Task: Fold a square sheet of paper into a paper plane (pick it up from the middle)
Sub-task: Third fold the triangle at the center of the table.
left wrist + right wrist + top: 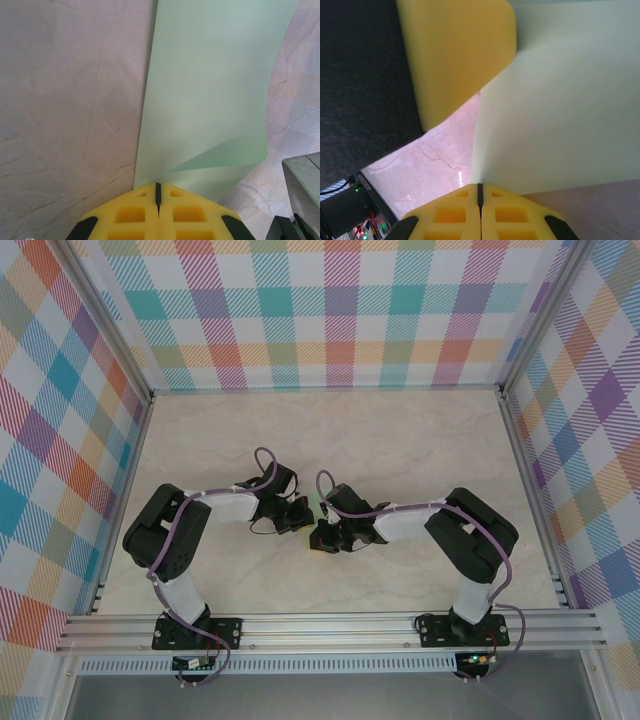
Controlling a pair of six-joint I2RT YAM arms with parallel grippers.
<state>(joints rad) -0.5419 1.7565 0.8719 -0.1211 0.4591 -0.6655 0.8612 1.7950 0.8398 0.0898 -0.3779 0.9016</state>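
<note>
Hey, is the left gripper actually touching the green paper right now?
Touching. In the left wrist view, the left gripper is shut, and the green paper runs down into the seam between its jaws, pinched there with no gap.

Your top view is bright, evenly lit and sharp, with only soft, faint shadows on the marble table (400, 440). In your left wrist view the mint-green sheet of paper (210, 90) is evenly lit but slightly soft, with a darker shaded band along its fold low down, and the yellow finger pads (130, 215) at the bottom edge blur a little. Your right wrist view is overexposed: the sheet washes out to pale yellow-white, the large yellow pad (455, 55) at the top is out of focus, and the left side falls nearly black.
</note>
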